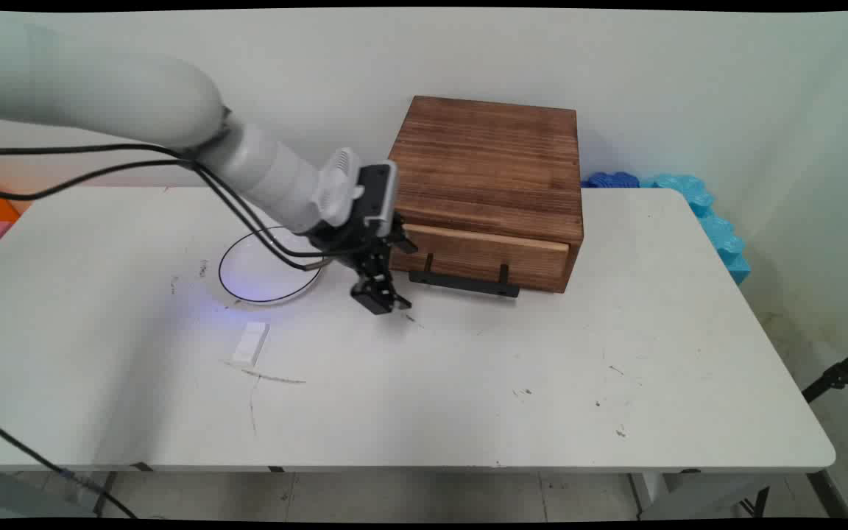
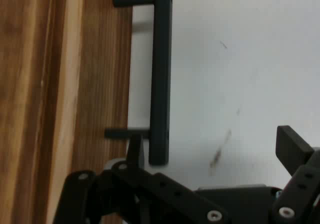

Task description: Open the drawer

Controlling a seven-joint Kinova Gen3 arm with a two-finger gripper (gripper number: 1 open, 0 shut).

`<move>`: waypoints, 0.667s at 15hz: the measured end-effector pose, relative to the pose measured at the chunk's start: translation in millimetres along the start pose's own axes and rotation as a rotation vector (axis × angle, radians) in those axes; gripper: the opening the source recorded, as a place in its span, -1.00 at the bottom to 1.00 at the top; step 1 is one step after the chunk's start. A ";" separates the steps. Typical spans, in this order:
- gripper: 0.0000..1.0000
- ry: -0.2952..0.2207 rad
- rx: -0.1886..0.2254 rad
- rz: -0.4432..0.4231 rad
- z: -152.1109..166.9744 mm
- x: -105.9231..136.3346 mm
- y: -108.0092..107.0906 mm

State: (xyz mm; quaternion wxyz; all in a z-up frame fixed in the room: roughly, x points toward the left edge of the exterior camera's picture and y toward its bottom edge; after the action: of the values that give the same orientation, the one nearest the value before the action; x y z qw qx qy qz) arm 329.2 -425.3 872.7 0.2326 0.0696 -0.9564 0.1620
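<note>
A small white rectangular block lies nearest, loose on the white table. The black two-finger gripper hovers wide open and empty beside the black bar handle. That rigid handle, standing clear of the brown wooden drawer box, looks the natural grip point; the box appears heavy.

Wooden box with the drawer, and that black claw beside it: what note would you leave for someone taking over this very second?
Gripper: open and holding nothing, low over the table at the left end of the drawer's black handle.
Hand view: the end of the handle's bar lies between the fingers, which are not closed on it.
Drawer: sits in the wooden box with its front about flush; I cannot tell whether it is fully shut.
Also there: a round white dish with a dark rim left of the gripper, and a small white block nearer the camera.
</note>
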 end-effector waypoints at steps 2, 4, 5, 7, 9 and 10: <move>1.00 -0.002 0.008 0.003 10.6 8.0 0.7; 1.00 -0.004 0.017 0.006 23.8 17.1 1.5; 1.00 -0.006 0.021 0.006 30.4 21.3 1.9; 1.00 -0.009 0.026 0.006 39.4 26.4 2.7; 1.00 -0.012 0.030 0.004 48.3 30.9 3.3; 1.00 -0.014 0.032 0.002 54.1 33.6 3.8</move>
State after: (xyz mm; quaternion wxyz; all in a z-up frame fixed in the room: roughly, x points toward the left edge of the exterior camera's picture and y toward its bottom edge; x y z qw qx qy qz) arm 275.9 -442.2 841.9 0.2244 0.0736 -0.9554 0.1770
